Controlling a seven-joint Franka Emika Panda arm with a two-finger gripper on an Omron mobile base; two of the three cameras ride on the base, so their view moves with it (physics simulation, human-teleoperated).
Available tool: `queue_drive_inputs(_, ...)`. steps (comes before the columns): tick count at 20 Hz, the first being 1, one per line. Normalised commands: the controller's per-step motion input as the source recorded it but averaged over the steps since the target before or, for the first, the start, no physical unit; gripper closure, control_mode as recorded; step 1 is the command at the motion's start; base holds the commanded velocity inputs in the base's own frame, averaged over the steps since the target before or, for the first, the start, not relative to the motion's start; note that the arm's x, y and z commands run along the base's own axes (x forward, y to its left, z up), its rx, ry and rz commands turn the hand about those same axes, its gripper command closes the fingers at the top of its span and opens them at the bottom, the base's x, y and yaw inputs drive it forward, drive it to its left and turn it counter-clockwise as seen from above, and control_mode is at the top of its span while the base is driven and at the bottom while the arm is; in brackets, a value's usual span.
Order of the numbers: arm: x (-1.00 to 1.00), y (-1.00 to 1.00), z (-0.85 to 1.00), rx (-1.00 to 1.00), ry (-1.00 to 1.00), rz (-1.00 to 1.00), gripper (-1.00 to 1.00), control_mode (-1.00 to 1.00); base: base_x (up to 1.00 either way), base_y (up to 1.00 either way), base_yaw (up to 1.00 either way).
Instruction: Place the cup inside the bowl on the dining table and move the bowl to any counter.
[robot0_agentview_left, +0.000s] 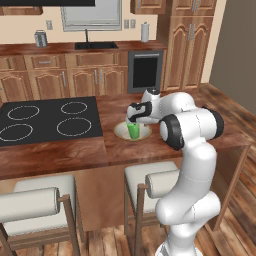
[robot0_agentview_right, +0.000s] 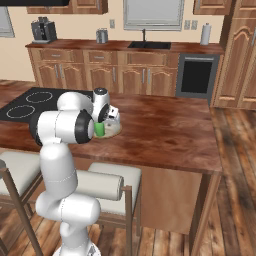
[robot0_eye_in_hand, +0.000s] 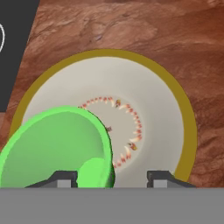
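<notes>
Green cup (robot0_eye_in_hand: 57, 148) sits in bowl (robot0_eye_in_hand: 153, 105), gripper (robot0_eye_in_hand: 111, 178) released; bowl looks rigid, slick — grab its rim.

Across the top of the frame we see a beige wall (robot0_agentview_right: 85, 17), wooden cabinets (robot0_agentview_left: 47, 77), a sink (robot0_agentview_right: 149, 45), a dark oven (robot0_agentview_left: 145, 70); plank floor (robot0_agentview_right: 235, 200) lower right.

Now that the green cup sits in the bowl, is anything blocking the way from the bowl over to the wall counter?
Nothing visible stands in the way. The bowl with the cup sits on the dining table; the tabletop beyond it is bare, then open floor before the counter. The gripper hovers directly above it.
</notes>
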Motion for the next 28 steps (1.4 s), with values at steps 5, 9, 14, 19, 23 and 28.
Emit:
queue_drive_inputs(5,0.00,0.00,0.00,0.00,0.00,0.00,-1.00,-1.00,0.00,0.00,0.00)
queue_drive_inputs(9,0.00,0.00,0.00,0.00,0.00,0.00,-1.00,-1.00,0.00,0.00,0.00)
queue_drive_inputs(14,0.00,0.00,0.01,0.00,0.00,0.00,-1.00,-1.00,0.00,0.00,0.00)
queue_drive_inputs(19,-0.01,0.00,0.12,0.00,0.00,0.00,-1.00,-1.00,0.00,0.00,0.00)
queue_drive_inputs(23,0.00,0.00,0.17,0.00,0.00,0.00,-1.00,-1.00,0.00,0.00,0.00)
queue_drive_inputs(28,0.00,0.00,0.17,0.00,0.00,0.00,-1.00,-1.00,0.00,0.00,0.00)
